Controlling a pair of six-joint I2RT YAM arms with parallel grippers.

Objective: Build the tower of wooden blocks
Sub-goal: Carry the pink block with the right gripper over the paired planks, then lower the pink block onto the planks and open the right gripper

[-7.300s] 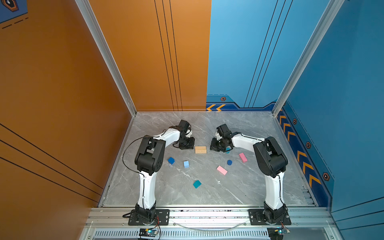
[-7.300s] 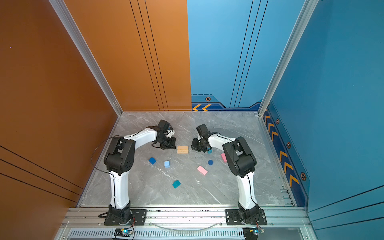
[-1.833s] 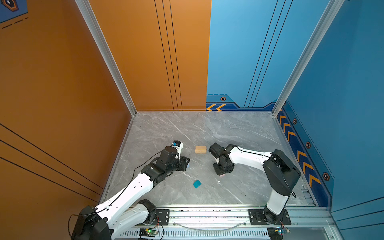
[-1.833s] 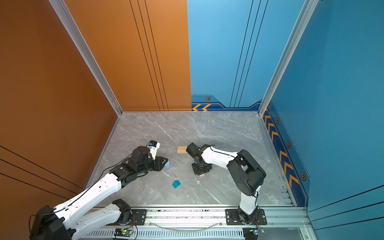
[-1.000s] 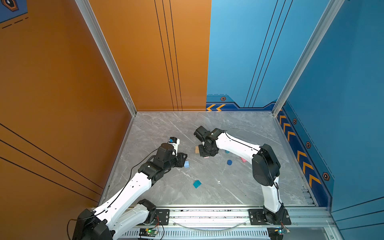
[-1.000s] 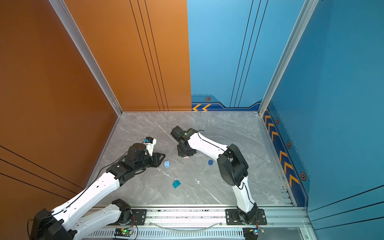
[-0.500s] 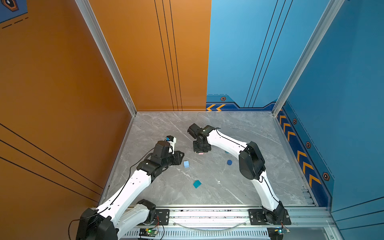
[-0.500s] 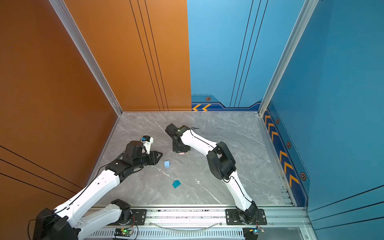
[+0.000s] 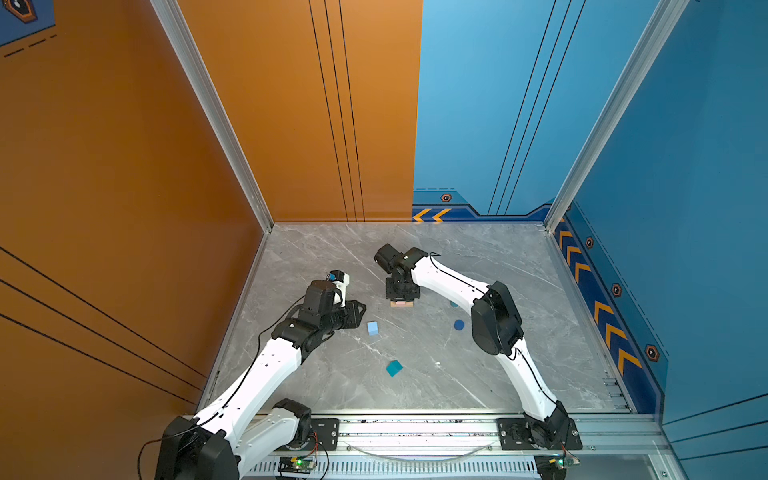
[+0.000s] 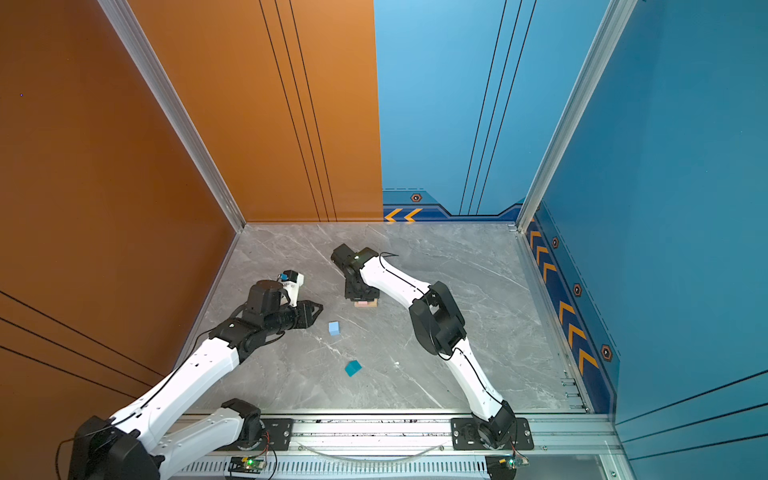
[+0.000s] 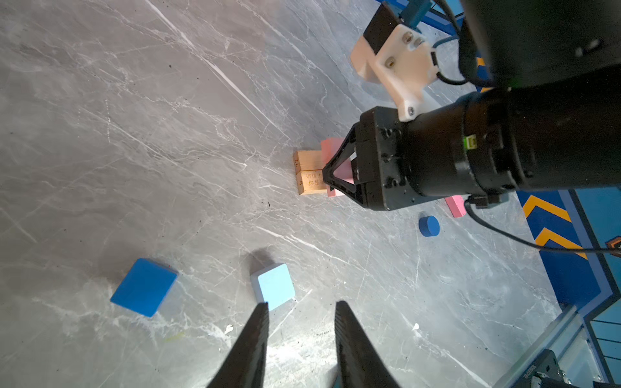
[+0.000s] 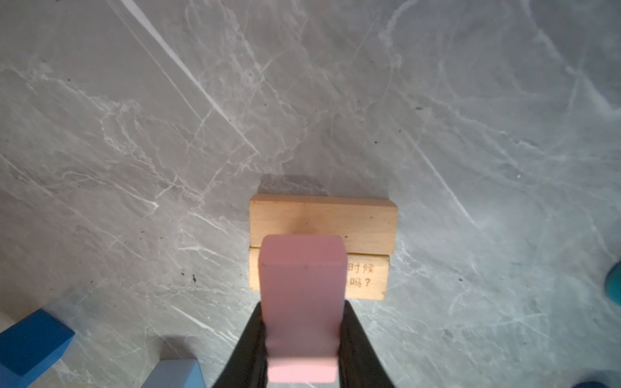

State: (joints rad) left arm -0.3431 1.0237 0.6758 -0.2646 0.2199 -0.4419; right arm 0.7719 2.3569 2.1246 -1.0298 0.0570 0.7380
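both top views: high, far, looking down | wrist views: close, low | wrists share: tan bars (image 11: 309, 171) (image 12: 322, 218)

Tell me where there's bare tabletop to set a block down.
Bare: the table strip between the back wall and the tan bars; the front stretch between the teal cube and the rail. Crowded: the middle, around the bars, light-blue cube, left gripper and right gripper holding a pink bar.

This is a robotics lab test cell. An orange wall (image 9: 124, 166) and a blue wall (image 9: 685, 166), joined by aluminium posts (image 9: 214, 116), enclose a grey marble-look table (image 9: 519, 257). Yellow chevrons (image 9: 602, 309) line the wall base. Two white arms (image 9: 446, 280) are bolted to a metal rail (image 9: 415, 428) beside a bare circuit board (image 9: 297, 463).
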